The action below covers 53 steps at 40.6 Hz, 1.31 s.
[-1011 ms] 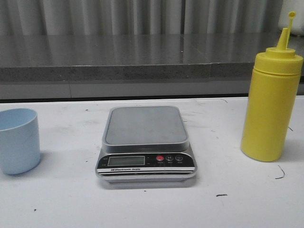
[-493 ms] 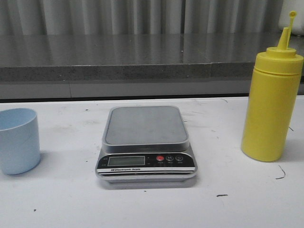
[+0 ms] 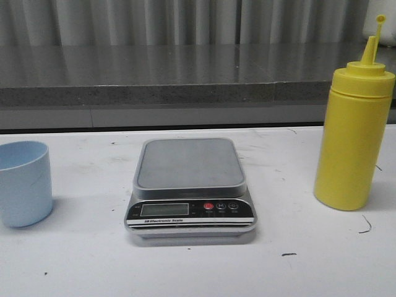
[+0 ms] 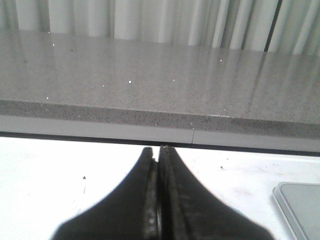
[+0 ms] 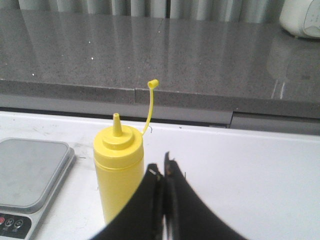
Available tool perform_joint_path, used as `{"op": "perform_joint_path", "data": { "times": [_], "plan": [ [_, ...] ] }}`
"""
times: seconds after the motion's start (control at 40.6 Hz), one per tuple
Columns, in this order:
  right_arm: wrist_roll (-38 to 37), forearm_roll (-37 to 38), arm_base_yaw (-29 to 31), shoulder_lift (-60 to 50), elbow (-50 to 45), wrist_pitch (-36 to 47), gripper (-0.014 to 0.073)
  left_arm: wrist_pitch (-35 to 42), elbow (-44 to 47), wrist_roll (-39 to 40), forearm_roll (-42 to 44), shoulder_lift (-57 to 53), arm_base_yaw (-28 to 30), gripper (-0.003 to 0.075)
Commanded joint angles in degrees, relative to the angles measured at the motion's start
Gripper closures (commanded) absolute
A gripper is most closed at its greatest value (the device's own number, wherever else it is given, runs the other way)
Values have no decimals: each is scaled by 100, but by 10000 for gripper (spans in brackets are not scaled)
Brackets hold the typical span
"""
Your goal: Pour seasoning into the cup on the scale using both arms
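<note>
A scuffed white counter (image 3: 80,260) carries the scale (image 3: 190,189) at centre, the pale blue cup (image 3: 23,183) well to its left and the yellow seasoning bottle (image 3: 352,139) upright to its right. Behind runs a speckled grey ledge (image 3: 185,77) under pleated curtains (image 3: 185,21). The left end effector (image 4: 159,200) and the right end effector (image 5: 162,200) are both pressed closed, holding nothing.

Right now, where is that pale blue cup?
In the front view the cup stands on the white table at the far left, apart from the scale.
</note>
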<state>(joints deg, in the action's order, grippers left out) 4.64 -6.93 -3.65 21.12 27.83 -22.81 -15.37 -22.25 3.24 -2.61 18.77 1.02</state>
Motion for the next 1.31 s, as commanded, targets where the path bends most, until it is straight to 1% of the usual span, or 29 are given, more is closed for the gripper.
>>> {"op": "perform_joint_path", "data": {
  "times": [0.0, 0.123, 0.148, 0.197, 0.222, 0.246, 0.271, 0.296, 0.394, 0.419, 0.444, 0.493, 0.518, 0.542, 0.592, 0.739, 0.838, 0.937, 1.06, 1.134, 1.282],
  "plan": [
    [44, 45, 29, 290, 240, 401, 711, 438, -244, 36, -37, 178, 8, 740],
    [44, 45, 29, 336, 240, 405, 701, 407, -244, 36, -37, 178, 8, 734],
    [44, 45, 29, 336, 240, 405, 684, 404, -244, 36, -37, 178, 8, 723],
    [44, 50, 29, 336, 240, 407, 632, 392, -244, 36, -37, 178, 8, 674],
    [44, 50, 29, 336, 240, 407, 591, 382, -244, 36, -37, 178, 8, 631],
    [44, 50, 29, 336, 240, 407, 542, 371, -244, 36, -37, 178, 8, 564],
    [44, 50, 29, 336, 240, 407, 501, 371, -244, 36, -37, 178, 8, 517],
    [44, 50, 29, 336, 240, 401, 440, 371, -244, 36, -37, 178, 8, 465],
    [44, 50, 29, 336, 240, 396, 197, 371, -244, 36, -37, 178, 8, 200],
    [44, 50, 29, 336, 240, 402, 130, 371, -244, 36, -37, 178, 8, 161],
    [44, 50, 29, 336, 240, 409, 85, 371, -244, 36, -37, 178, 8, 119],
    [44, 50, 29, 336, 240, 408, -11, 382, -244, 36, -37, 178, 8, 78],
    [44, 50, 29, 336, 240, 408, -20, 383, -244, 36, -67, 178, 8, 73],
    [44, 50, 29, 336, 240, 408, -10, 383, -244, 36, -129, 178, 8, 74],
    [44, 50, 29, 336, 240, 408, 4, 429, -244, 36, -188, 178, 8, 83],
    [44, 46, 29, 336, 240, 408, 3, 498, -267, -62, -188, 332, 8, 105],
    [44, 46, 29, 336, 240, 408, 3, 233, -425, -127, -188, 696, 8, 123],
    [44, 25, 29, 336, 240, 414, 3, -55, -670, -141, -188, 1211, -137, 140],
    [44, 2, 29, 336, 240, 414, 3, -407, -1077, -553, -188, 1899, -596, 157],
    [44, 2, 29, 336, 240, 414, 3, -641, -1376, -583, -188, 2381, -1014, 157],
    [44, 3, 29, 336, 240, 409, 3, -1348, -2028, -583, -48, 3402, -1850, 158]
  ]
}}
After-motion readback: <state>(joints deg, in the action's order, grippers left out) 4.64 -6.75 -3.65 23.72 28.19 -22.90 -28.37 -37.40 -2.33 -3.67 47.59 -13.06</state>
